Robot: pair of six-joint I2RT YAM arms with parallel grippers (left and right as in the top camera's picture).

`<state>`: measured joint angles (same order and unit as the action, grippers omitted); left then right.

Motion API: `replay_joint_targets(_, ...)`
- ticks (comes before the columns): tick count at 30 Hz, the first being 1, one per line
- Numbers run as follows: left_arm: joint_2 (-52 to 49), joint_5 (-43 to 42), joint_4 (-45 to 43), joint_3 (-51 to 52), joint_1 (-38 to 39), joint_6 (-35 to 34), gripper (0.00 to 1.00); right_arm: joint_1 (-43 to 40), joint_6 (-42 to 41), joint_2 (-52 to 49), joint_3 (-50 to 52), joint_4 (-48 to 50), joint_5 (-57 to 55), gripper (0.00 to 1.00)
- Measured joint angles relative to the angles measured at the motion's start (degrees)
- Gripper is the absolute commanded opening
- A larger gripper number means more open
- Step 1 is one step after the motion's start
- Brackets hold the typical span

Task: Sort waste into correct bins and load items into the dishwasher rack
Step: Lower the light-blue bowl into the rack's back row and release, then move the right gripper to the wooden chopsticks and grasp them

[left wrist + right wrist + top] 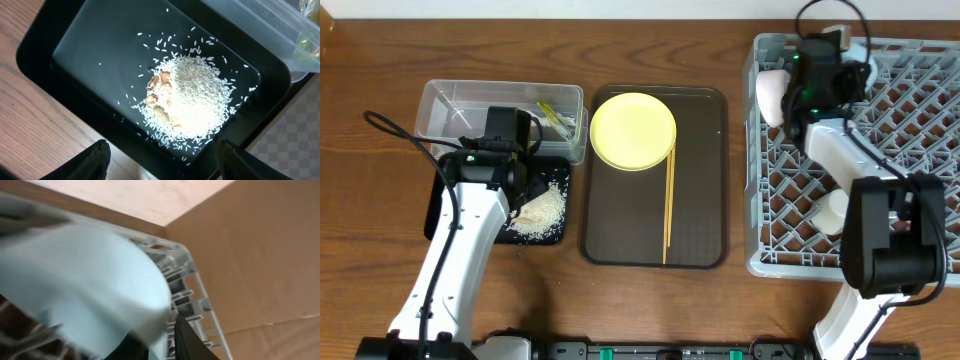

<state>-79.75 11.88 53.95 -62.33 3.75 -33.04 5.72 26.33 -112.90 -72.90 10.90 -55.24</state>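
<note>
The white rice scraps (545,210) lie heaped in the black tray (557,170). In the left wrist view the heap (195,95) has some brown bits in it. My left gripper (167,165) is open and empty well above the tray. The yellow-green wrapper (558,118) lies in the clear tub (450,95). The yellow plate (633,131) and the chopsticks (669,200) rest on the brown tray (700,200). My right gripper (162,335) is opening at the rim of the light blue bowl (85,275) over the grey rack's (920,150) far left corner.
A pinkish-white bowl (770,95) stands on edge in the rack beside my right gripper (810,85). A pale cup (832,212) sits in the rack near its front left. The clear tub (260,25) adjoins the black tray.
</note>
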Motion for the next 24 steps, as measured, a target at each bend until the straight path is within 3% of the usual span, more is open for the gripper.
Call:
replay_joint_targets(8,0.00,-0.85,0.00,0.00,0.00,0.00,0.70,0.68,-6.97,-0.11,0.00,-10.08,0.04,0.26)
replay_joint_targets(17,0.00,-1.03,-0.02,0.00,0.00,0.00,0.71,0.72,-15.04,2.05,0.00,-21.55,2.86,0.58)
replay_joint_targets(24,0.00,-1.03,-0.04,0.00,0.00,0.35,0.77,0.87,-20.85,11.43,0.02,-34.01,16.65,0.60)
